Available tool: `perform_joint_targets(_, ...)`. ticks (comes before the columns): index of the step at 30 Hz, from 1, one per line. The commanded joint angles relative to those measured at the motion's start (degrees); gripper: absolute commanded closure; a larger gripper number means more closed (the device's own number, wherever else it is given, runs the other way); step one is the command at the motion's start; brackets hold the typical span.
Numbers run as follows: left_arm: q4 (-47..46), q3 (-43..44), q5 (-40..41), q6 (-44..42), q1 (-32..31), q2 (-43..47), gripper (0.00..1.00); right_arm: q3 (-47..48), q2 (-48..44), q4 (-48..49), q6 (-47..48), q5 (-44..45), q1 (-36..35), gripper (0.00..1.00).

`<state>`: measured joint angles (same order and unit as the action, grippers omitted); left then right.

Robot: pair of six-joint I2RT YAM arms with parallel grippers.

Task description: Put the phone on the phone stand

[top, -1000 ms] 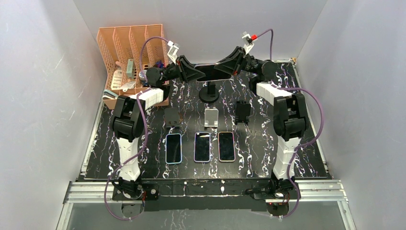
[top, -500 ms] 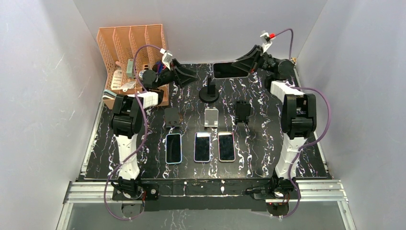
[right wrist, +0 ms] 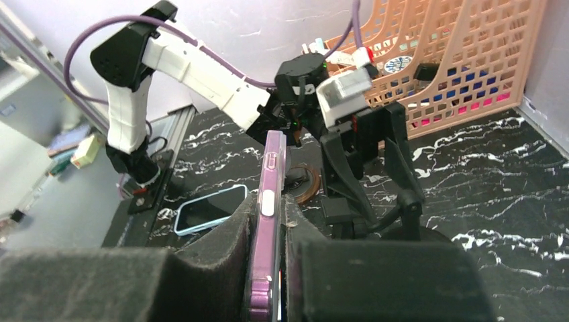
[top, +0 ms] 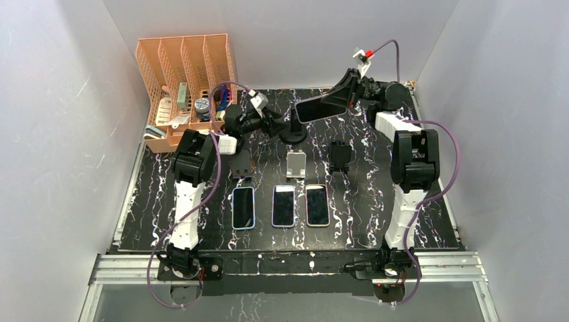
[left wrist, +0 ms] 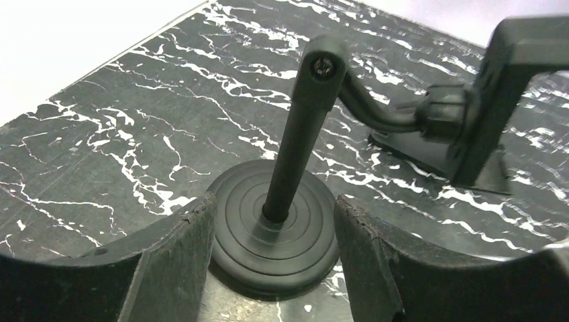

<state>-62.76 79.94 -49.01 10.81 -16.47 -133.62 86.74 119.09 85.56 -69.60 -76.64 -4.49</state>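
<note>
A black phone stand [top: 293,133] with a round base [left wrist: 272,245], a thin post and a clamp head [left wrist: 490,100] stands at the back middle of the table. My left gripper [top: 278,127] is low at that base, open, one finger [left wrist: 178,261] on each side of the disc [left wrist: 270,201]. My right gripper [top: 335,99] is shut on a purple-cased phone [top: 310,109], held tilted just above and to the right of the stand. In the right wrist view the phone [right wrist: 265,228] sits edge-on between the pads, with the stand's head [right wrist: 366,168] just beyond it.
Three more phones [top: 243,207] [top: 284,205] [top: 317,204] lie face up in a row near the front edge. Three small stands [top: 240,163] [top: 295,164] [top: 341,156] stand behind them. An orange slotted rack [top: 184,74] fills the back left corner. White walls enclose the table.
My left gripper let go of the phone, opened, and dropped down to the stand's base. My right gripper swung the phone right, then back toward the stand, now tilted.
</note>
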Motion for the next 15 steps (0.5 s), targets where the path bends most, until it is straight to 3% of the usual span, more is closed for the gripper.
perform_joint_targets(1,1.9,4.6,-0.2,-7.8,-0.3,-1.2,0.38,-0.2,-1.6,18.9,8.4,-1.9,-3.2,0.99)
perform_joint_targets(6,1.9,7.9,-2.4,-7.6,-0.6,-4.2,0.39,-1.9,-0.2,18.9,18.3,-1.9,-4.7,0.99)
perform_joint_targets(15,-1.2,16.2,-4.9,-1.7,-1.3,-11.5,0.38,-3.8,2.9,18.9,26.7,-1.8,-5.6,0.99)
